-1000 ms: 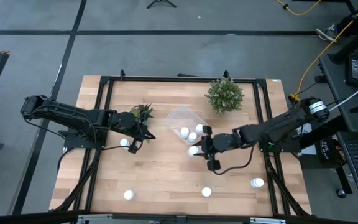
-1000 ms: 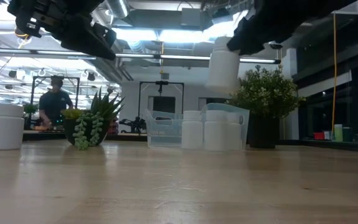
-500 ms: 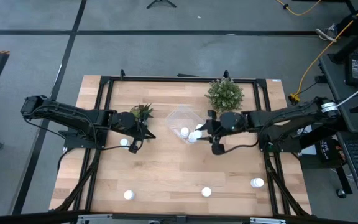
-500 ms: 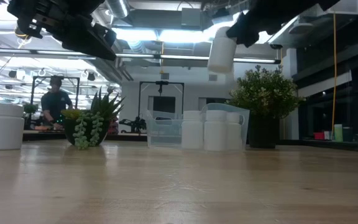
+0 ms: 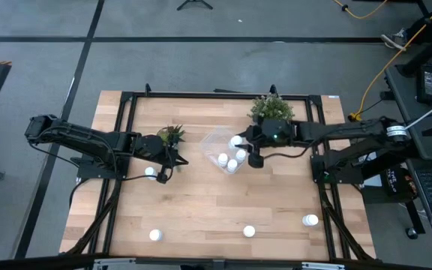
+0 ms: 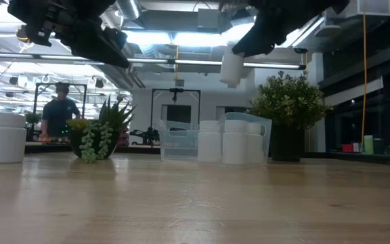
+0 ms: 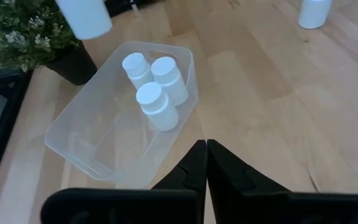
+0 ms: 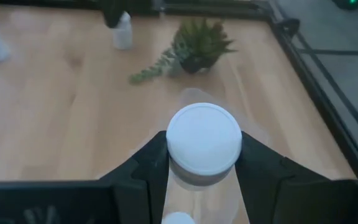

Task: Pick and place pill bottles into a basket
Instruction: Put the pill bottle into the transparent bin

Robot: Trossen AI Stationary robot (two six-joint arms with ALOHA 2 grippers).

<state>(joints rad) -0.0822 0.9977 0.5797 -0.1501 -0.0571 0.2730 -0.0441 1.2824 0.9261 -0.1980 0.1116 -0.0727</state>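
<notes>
No writing or label is showing on any of the bottles; their white sides are reading as blank. The basket [image 5: 220, 145] is sitting on the counter [image 5: 201, 210] near its far middle, just beside the bushy plant [image 5: 270, 107], and it is holding three pill bottles [image 7: 157, 87] standing upright close together toward one end. The right hand [image 5: 240, 142] is hanging in the air over the basket's plant-side edge, its fingers [image 8: 263, 163] pinching a fourth white bottle [image 8: 204, 140] between them; in the low view that bottle [image 6: 231, 68] is hanging well above the basket's rim. The left hand [image 5: 160, 177] is waiting over the counter beside the small succulent [image 5: 172, 135], its fingers [image 7: 225, 168] pressed together on nothing, with a loose bottle [image 5: 150, 172] standing just beside it. Three more bottles are standing along the near part of the counter: one at the left [image 5: 154, 235], one in the middle [image 5: 249, 232], one at the right [image 5: 310, 220]. A person [image 6: 59, 112] is standing in the room beyond the counter.
</notes>
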